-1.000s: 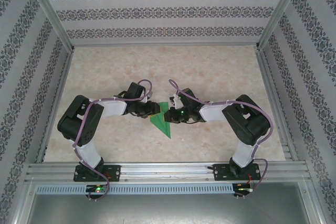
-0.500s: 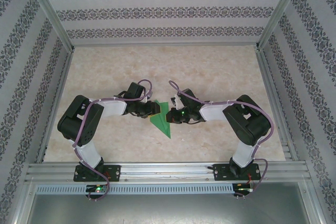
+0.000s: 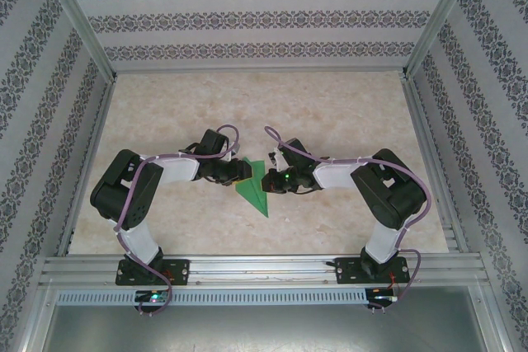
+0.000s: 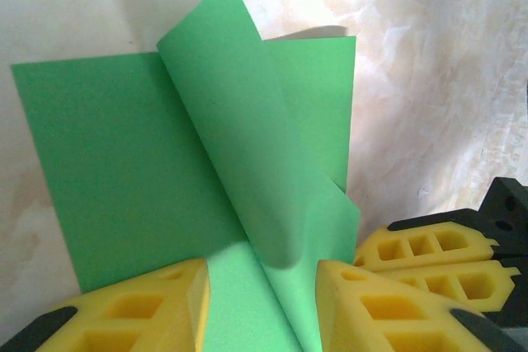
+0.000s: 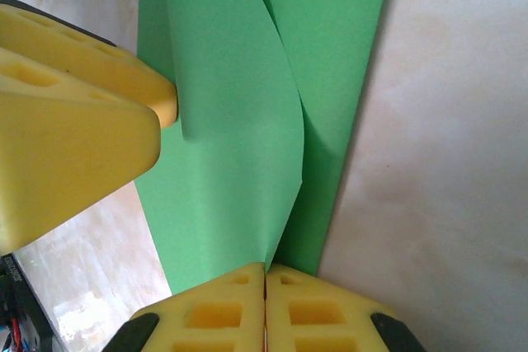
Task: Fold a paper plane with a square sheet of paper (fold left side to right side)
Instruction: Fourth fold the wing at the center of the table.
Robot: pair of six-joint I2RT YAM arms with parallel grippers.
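Top view, frame centre: the paper [image 3: 257, 194] lies on the tabletop [image 3: 346, 113]. We see the right pincer [image 5: 266, 282] now clenched on the edge of a flap [image 4: 239, 121], which has lifted. The left pincer [image 4: 261, 307], part-open, straddles the sheet. We judge the left-to-right fold begun.
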